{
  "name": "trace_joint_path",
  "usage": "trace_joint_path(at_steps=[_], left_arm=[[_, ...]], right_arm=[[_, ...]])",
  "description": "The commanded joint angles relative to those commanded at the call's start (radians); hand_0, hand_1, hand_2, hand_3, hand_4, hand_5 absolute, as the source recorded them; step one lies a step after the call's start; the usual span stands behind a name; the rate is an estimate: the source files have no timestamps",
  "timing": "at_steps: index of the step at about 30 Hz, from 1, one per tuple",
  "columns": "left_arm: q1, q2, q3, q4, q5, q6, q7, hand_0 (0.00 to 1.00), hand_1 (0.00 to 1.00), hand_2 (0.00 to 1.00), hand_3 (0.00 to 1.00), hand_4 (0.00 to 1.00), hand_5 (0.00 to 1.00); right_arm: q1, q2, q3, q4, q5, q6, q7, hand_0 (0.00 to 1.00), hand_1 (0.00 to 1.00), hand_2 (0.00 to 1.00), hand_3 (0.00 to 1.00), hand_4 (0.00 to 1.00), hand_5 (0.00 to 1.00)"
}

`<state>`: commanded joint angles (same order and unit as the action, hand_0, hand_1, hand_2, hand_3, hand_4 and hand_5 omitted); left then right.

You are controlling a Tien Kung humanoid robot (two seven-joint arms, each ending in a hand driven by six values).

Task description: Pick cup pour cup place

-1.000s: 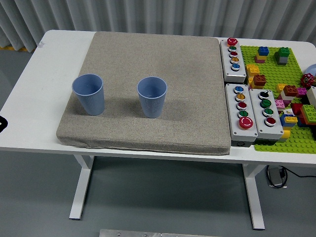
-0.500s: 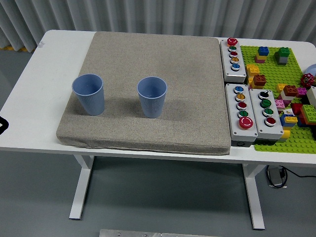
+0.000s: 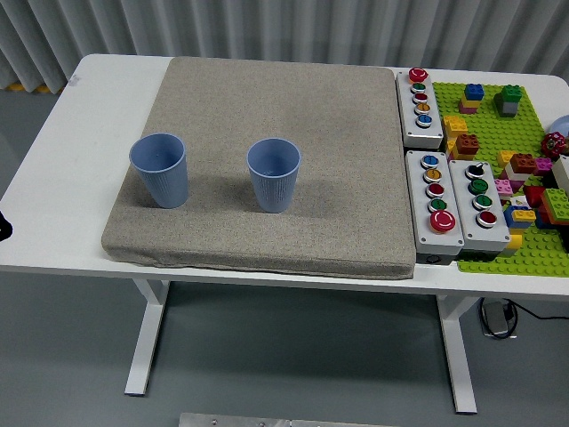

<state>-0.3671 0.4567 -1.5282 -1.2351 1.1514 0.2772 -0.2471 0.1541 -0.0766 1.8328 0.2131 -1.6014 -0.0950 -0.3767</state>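
Dark sliver of left arm (image 3: 4, 228) at frame's left edge; hand state can't tell. Two ribbed blue plastic cups, left cup (image 3: 160, 169) & centre cup (image 3: 274, 174), upright, apart, on beige fabric mat (image 3: 276, 89). Contents unseen. Fits pre-pick or post-place. Button boxes (image 3: 436, 203), toy bricks (image 3: 516, 160) on right.

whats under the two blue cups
Both the left cup and right cup stand upright on a grey mat, which lies on the white table.
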Motion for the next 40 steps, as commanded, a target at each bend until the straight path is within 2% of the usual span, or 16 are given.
trace_joint_path(at_steps=[6, 9, 13, 25, 40], left_arm=[[0.001, 0.000, -0.003, 0.013, -0.069, -0.016, -0.002, 0.712, 0.705, 0.769, 0.829, 0.804, 0.998], [0.001, 0.000, -0.003, 0.020, -0.171, -0.021, -0.011, 0.712, 0.704, 0.767, 0.829, 0.806, 0.998], [0.000, -0.001, -0.006, 0.025, -0.244, -0.020, -0.018, 0.712, 0.704, 0.767, 0.829, 0.806, 0.998], [0.000, 0.005, 0.014, 0.035, -0.534, -0.134, 0.025, 0.713, 0.705, 0.771, 0.824, 0.810, 0.998], [0.000, 0.001, 0.006, 0.033, -0.488, -0.135, 0.025, 0.718, 0.715, 0.785, 0.824, 0.811, 0.998]], right_arm=[[0.002, 0.000, -0.002, -0.001, 0.005, -0.001, 0.001, 0.701, 0.702, 0.661, 0.633, 0.054, 0.472], [0.003, 0.000, 0.000, -0.001, 0.003, -0.001, 0.001, 0.701, 0.702, 0.661, 0.633, 0.055, 0.474], [0.005, -0.001, 0.000, -0.001, 0.005, -0.001, 0.002, 0.701, 0.702, 0.661, 0.633, 0.055, 0.474], [0.008, 0.000, 0.001, -0.001, 0.005, -0.002, 0.001, 0.701, 0.702, 0.661, 0.633, 0.054, 0.472], [0.010, 0.000, 0.002, -0.001, 0.005, -0.003, 0.001, 0.701, 0.702, 0.661, 0.633, 0.053, 0.473]])
